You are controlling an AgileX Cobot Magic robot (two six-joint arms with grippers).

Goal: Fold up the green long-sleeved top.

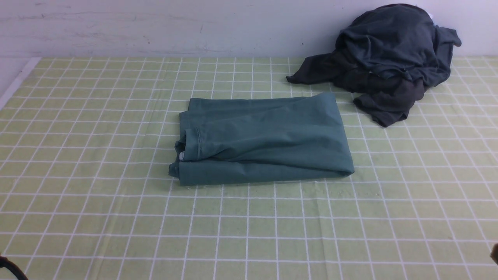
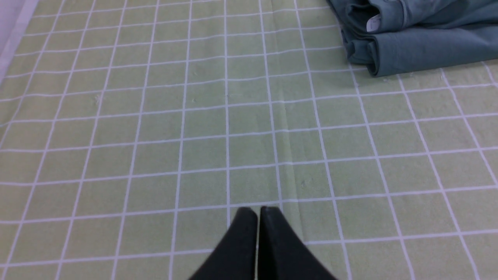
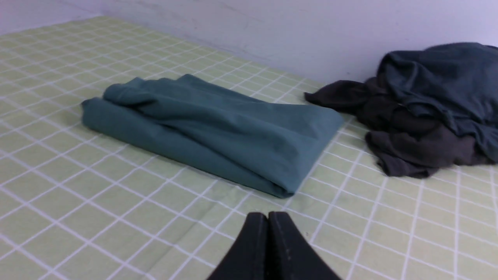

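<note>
Finds the top folded into a flat rectangle near the middle of the tabletop, long side running left to right, collar and white tag at the left end, rounded fold at the right. Looks finished or close to it: no sleeve trailing out, layers stacked fairly square, only slight ruffling at the collar end.

Holds the left claw pressed together on nothing, over bare tabletop well apart from the top's near-left corner. Holds the right claw likewise closed and empty, off the near-right corner, clear of the fabric. Reads both as standing clear, probably to leave the fold undisturbed.

Notes the edges: near side lying flush on the tabletop, so little to slip under there. Shows stacked lips at the left end, likely the easiest place to pinch if squaring up is wanted. Offers nothing loose at the right end, a closed fold.

Sees ample open tabletop in front and to the left for any sweep or drag. Finds less at the far right: a dark pile of clothes against the wall, its nearest hem close to the top's far-right corner, not touching. Calls for care not to push the top that way or snag the pile.
</note>
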